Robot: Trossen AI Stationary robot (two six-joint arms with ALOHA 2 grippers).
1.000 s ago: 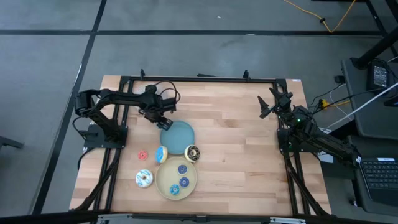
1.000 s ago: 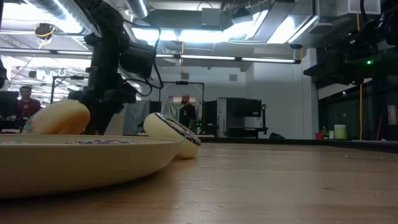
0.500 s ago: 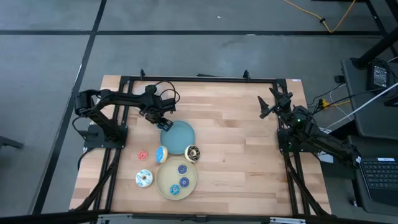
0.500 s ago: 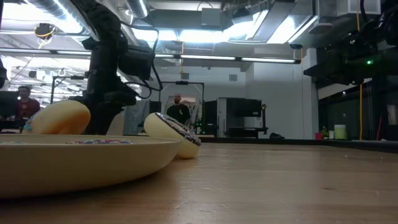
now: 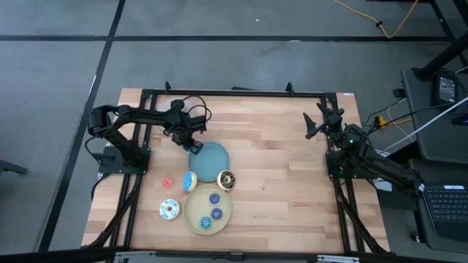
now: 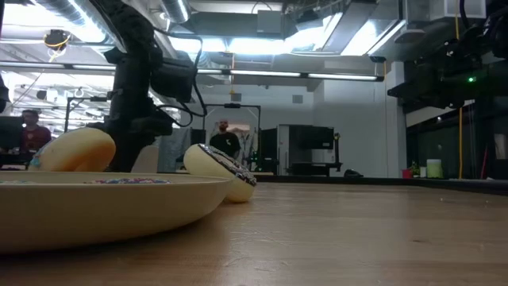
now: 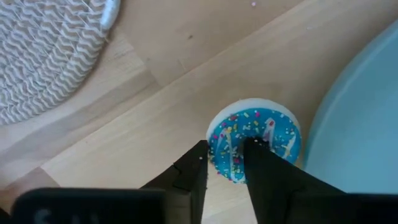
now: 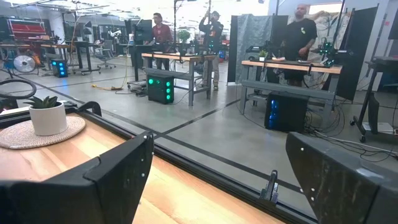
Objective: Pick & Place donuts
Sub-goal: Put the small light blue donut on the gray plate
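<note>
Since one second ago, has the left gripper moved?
Yes, slightly: the left gripper has drawn a little toward the table's far edge from the round blue plate, shut on the blue sprinkled donut.

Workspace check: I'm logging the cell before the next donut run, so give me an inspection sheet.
Surface: wooden table, bare on the right half.
Job's things: blue sprinkled donut beside the blue plate; three blue donuts on the beige plate; blue-and-orange donut, chocolate donut, white sprinkled donut and tiny red donut on the table.
Clutter: woven mat.
Grippers: left gripper, fingers closed on the blue sprinkled donut's rim; right gripper waits open at the right edge.
Cables: black loop on the left arm.
Surroundings: people at benches.
</note>
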